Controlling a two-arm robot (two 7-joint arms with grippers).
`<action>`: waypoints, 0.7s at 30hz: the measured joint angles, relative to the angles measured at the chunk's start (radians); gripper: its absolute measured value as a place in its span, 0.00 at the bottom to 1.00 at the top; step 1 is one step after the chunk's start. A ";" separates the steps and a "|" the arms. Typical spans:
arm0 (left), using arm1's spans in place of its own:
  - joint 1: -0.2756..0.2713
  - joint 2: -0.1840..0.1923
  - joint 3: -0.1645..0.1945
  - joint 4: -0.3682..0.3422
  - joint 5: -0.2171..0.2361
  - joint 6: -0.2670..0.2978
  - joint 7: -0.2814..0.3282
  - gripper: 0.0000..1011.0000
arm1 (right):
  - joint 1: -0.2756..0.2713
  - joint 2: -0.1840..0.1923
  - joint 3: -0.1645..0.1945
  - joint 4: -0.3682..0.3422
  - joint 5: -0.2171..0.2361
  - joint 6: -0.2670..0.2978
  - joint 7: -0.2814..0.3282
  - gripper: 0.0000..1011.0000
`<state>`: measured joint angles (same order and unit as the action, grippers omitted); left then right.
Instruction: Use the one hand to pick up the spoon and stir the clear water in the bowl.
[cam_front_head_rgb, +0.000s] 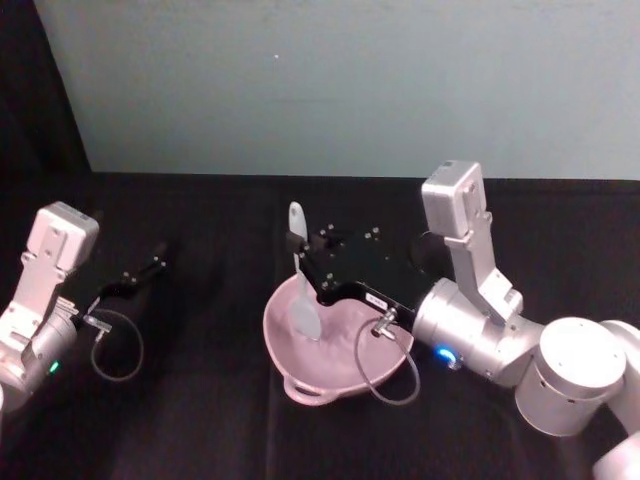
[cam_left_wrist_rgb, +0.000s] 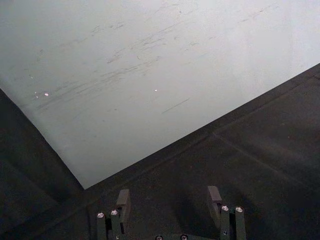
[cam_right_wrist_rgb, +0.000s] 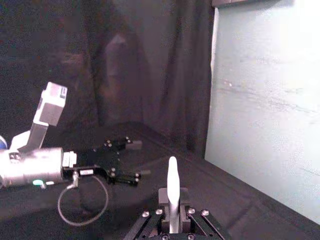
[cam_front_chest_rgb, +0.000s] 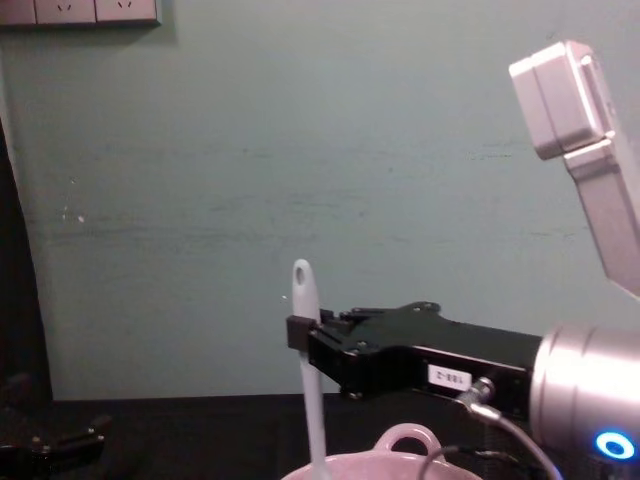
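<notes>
The chest view's bottom edge is cutting off the pale pink bowl (cam_front_chest_rgb: 350, 468) below its rim, along with the blade of the slim white plastic spoon (cam_front_chest_rgb: 312, 400). The black right claw (cam_front_chest_rgb: 303, 335) is hiding part of the handle. The left wrist view's edge is cropping the black left claw (cam_left_wrist_rgb: 168, 192) behind its fingers.

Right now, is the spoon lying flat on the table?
No, the right claw holds the spoon upright by its handle, with the blade down in the bowl.
</notes>
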<state>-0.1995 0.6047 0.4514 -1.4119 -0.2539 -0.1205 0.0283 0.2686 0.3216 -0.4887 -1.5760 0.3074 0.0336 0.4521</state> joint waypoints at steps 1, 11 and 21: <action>0.000 0.000 0.000 0.000 0.000 0.000 0.000 0.99 | 0.005 -0.004 -0.002 0.006 0.002 -0.002 0.002 0.12; 0.000 0.000 0.000 0.000 0.000 0.000 0.000 0.99 | 0.055 -0.060 0.013 0.122 0.063 -0.033 0.004 0.12; 0.000 0.000 0.000 0.000 0.000 0.000 0.000 0.99 | 0.048 -0.025 0.076 0.132 0.086 -0.037 -0.038 0.12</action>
<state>-0.1995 0.6047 0.4514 -1.4120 -0.2539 -0.1205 0.0283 0.3166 0.2967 -0.4132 -1.4436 0.3930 -0.0035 0.4142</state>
